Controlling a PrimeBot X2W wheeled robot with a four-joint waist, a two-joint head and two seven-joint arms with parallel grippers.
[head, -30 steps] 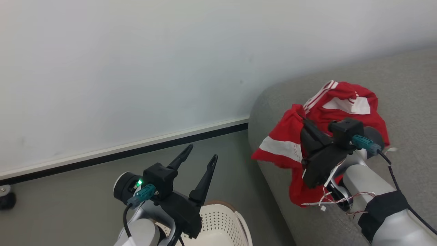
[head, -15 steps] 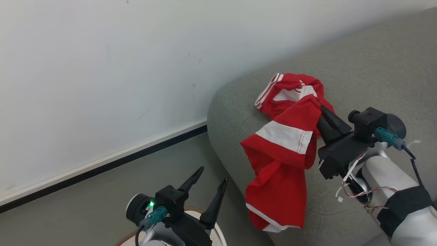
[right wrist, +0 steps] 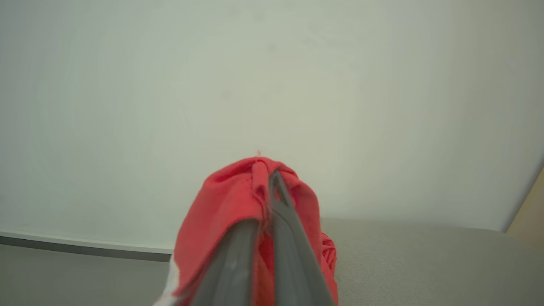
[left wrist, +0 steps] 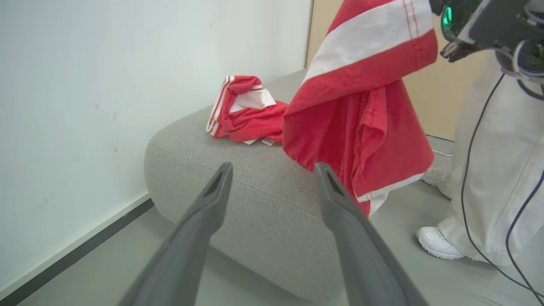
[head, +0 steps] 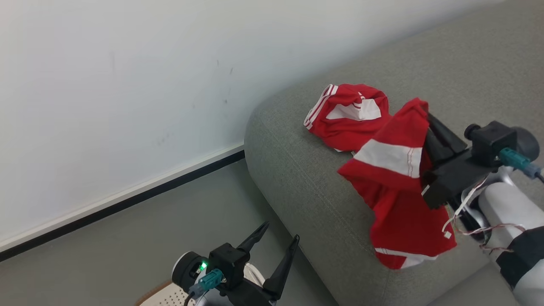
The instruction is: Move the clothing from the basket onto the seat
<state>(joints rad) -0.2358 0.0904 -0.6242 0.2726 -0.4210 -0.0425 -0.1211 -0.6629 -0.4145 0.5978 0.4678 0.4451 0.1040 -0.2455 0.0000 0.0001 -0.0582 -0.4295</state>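
Your right gripper (head: 430,123) is clamped tight on a bright red soft garment with a broad white stripe (head: 399,187), which hangs over the large grey fabric sofa (head: 306,178) at its front edge. Another crumpled red-and-white garment (head: 346,117) lies near the sofa's end. Your left gripper (head: 280,231) gapes wide and empty above the cream perforated basket (head: 168,295).

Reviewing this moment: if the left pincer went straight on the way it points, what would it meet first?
Most likely the grey sofa: the open left pincer aims at its rounded near end. The red garment held by the right pincer hangs just beside that line, and depth is unclear.
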